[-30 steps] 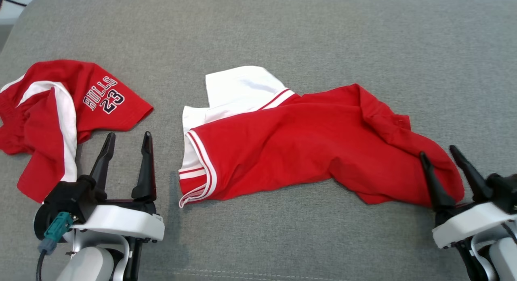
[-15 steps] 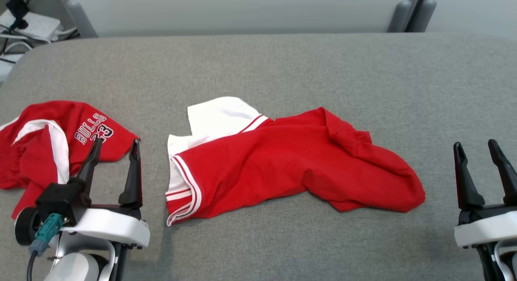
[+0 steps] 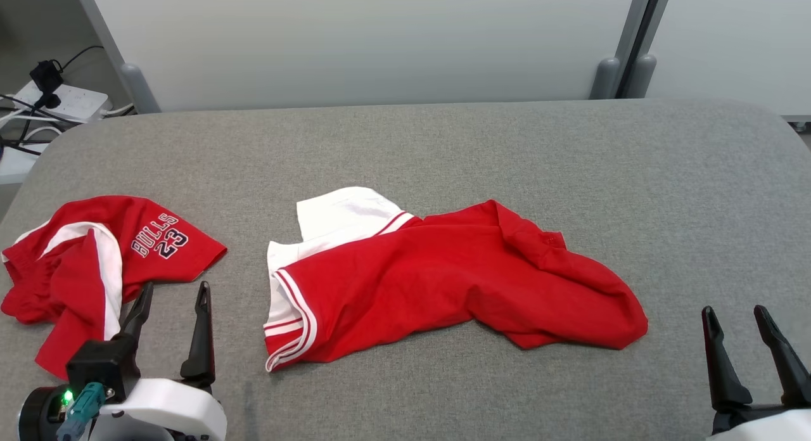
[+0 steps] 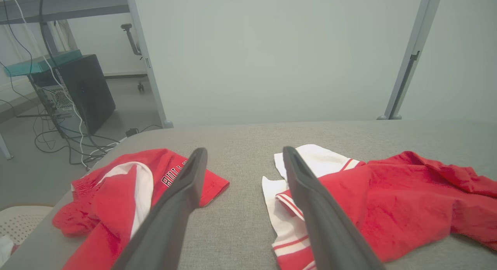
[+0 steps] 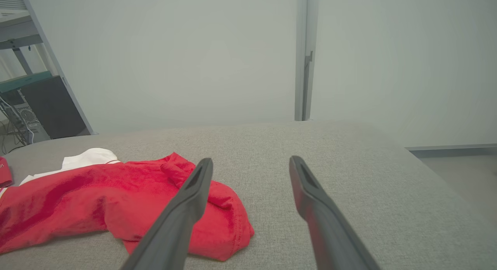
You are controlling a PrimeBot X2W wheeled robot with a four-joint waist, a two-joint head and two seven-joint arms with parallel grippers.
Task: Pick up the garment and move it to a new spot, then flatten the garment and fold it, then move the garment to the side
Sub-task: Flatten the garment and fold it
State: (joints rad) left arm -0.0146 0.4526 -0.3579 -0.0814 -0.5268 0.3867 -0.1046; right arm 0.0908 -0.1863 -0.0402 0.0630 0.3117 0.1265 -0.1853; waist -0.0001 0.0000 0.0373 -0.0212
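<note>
head view: red jersey (image 3: 443, 282) lies crumpled mid grey padded table (image 3: 507, 149), released. right gripper (image 3: 733, 310) has backed off its right end, jaws spread, empty. left gripper (image 3: 175, 287) likewise, near bulls shorts (image 3: 95, 257). move looks done, flattening next.

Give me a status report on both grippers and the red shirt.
Both open, empty: left gripper, right gripper. Crumpled red shirt mid-surface, unfolded, untouched. Second garment, red shorts, apart at left, not in the way.

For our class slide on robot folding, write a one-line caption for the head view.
Open left gripper and open right gripper flank a crumpled red-and-white shirt; Bulls shorts lie left.
</note>
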